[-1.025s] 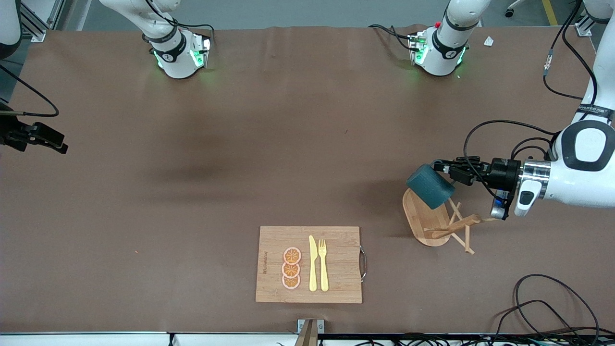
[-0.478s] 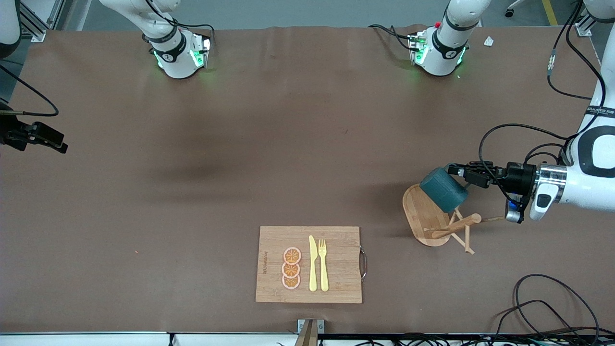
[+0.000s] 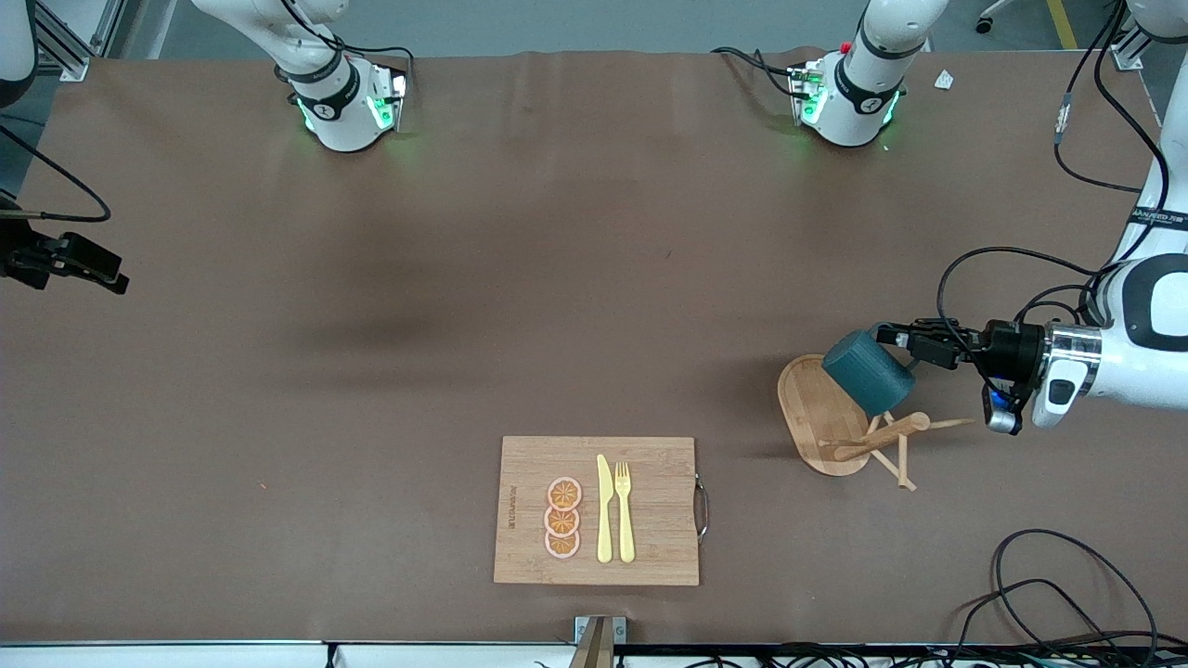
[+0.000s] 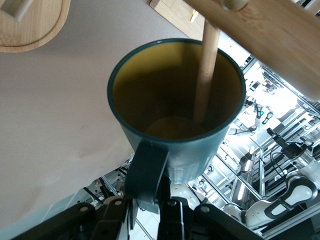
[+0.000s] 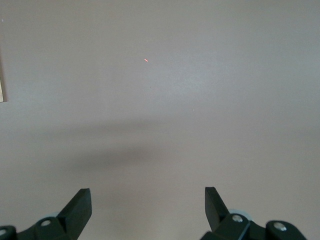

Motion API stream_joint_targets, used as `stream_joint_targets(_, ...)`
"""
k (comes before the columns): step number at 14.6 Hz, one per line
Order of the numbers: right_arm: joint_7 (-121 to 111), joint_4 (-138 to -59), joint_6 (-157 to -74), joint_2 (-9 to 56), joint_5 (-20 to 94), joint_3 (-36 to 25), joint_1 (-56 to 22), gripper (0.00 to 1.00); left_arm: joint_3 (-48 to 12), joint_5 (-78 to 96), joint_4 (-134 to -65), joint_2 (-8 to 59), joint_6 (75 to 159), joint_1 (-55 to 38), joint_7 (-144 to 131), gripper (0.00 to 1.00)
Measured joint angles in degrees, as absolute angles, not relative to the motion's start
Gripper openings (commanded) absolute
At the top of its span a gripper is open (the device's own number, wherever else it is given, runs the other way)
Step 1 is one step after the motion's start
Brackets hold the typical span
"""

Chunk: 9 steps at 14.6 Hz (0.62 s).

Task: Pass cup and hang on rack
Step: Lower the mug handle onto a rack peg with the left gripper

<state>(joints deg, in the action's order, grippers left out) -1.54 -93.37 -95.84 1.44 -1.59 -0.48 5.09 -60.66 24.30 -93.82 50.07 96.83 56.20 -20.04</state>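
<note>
My left gripper (image 3: 893,336) pinched the cup (image 3: 868,373) by its handle over the rack (image 3: 840,427), 1 peg (image 4: 205,75) reaching inside the cup. My right gripper (image 5: 147,202) waited, fingers spread wide, holding nothing.

White arms w/ black joint bands, green-lit bases, black cables, black fingers (image 5: 75,210).
</note>
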Motion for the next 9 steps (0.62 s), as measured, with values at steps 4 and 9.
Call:
stream_joint_targets(4, -1.5, -93.3, -95.8, 1.4, -1.6, -0.5, 5.1, 1.0, -60.1, 25.7, -93.8, 50.8, 96.8, 56.2, -19.4, 0.19)
stream_joint_targets(9, -1.5, -93.3, -95.7, 1.4, -1.6, -0.5, 5.1, 1.0, -58.2, 27.4, -93.0, 51.1, 96.8, 56.1, -17.6, 0.37)
